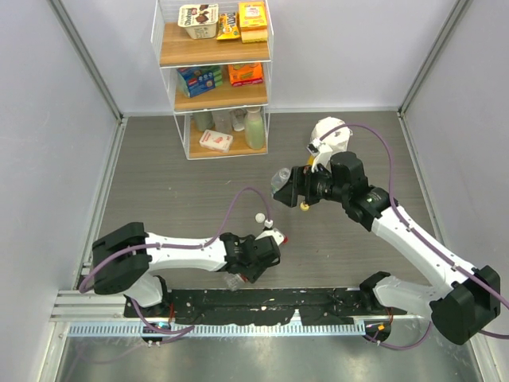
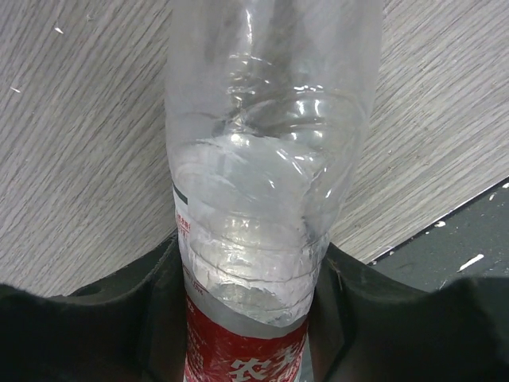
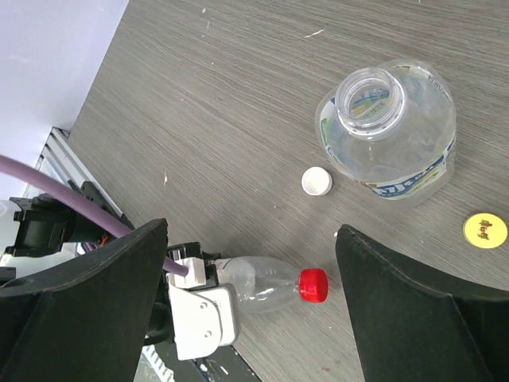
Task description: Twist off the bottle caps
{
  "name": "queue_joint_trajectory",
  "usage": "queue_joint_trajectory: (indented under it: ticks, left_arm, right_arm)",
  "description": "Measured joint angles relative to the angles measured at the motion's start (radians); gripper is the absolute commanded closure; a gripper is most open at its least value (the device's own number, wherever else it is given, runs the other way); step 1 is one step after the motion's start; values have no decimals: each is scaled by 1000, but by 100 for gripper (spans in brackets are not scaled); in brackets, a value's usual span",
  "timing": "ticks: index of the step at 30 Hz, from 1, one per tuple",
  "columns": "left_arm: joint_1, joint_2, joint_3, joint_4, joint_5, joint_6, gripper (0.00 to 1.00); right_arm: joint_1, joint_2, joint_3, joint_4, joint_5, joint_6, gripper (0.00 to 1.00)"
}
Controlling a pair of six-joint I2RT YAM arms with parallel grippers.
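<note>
- The left hand (image 2: 250, 263) is closed narrow around the red-label bottle (image 2: 262, 159). One dark finger presses on each side of the bottle, just above the red label.
- The red-label bottle lies on its side on the counter (image 3: 238, 95). Its clear body reaches out ahead of the left hand.
- The red cap (image 3: 313, 285) is screwed on the neck of this bottle, at the end that sticks out of the left hand toward the right arm.
- To one side of the left hand, past its finger, runs the black strip (image 2: 461, 247) along the near edge of the counter.
- The right hand (image 3: 253, 231) hangs above the counter with its fingers wide apart and holds nothing.
- Ahead of the right hand, toward its right finger, the blue-label bottle (image 3: 398, 135) stands upright with its mouth open and no cap on it.
- The white cap (image 3: 316, 182) lies flat on the counter just beside that bottle, ahead of the gap between the fingers. I cannot tell whether it touches the bottle.
- The yellow cap (image 3: 485, 229) lies alone on the counter just past the tip of the right finger.
- Down through the gap of the right hand, the capped end of the red-label bottle shows on the counter, apart from this hand.
- A purple cable (image 3: 48, 191) crosses beside the left finger of the right hand.
- Far beyond both hands stands a shelf rack (image 1: 179, 56) with boxes and a pale green bottle (image 1: 254, 127).
</note>
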Motion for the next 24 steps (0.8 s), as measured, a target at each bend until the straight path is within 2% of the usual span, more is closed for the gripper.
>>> queue_joint_trajectory:
  ticks: [6,9,12,16,21,24]
  left_arm:
    - [0,-16,-8,10,-5,-21,68]
    - [0,-87,-40,16,-13,-34,67]
    - [0,-216,-86,26,-27,-49,66]
    - [0,-464,-173,64,-58,-87,66]
    - [2,-764,-297,125,-100,-159,79]
    - [3,-881,-357,151,-114,-200,82]
  right_arm:
    - [-2,-26,2,-7,0,0,9]
    - [-2,-35,6,-10,-9,3,9]
    - [-2,-37,23,-18,-30,7,9]
    - [-2,-46,48,-20,-69,26,9]
    - [3,-47,59,10,-119,66,9]
    - [37,-31,65,27,-125,89,9]
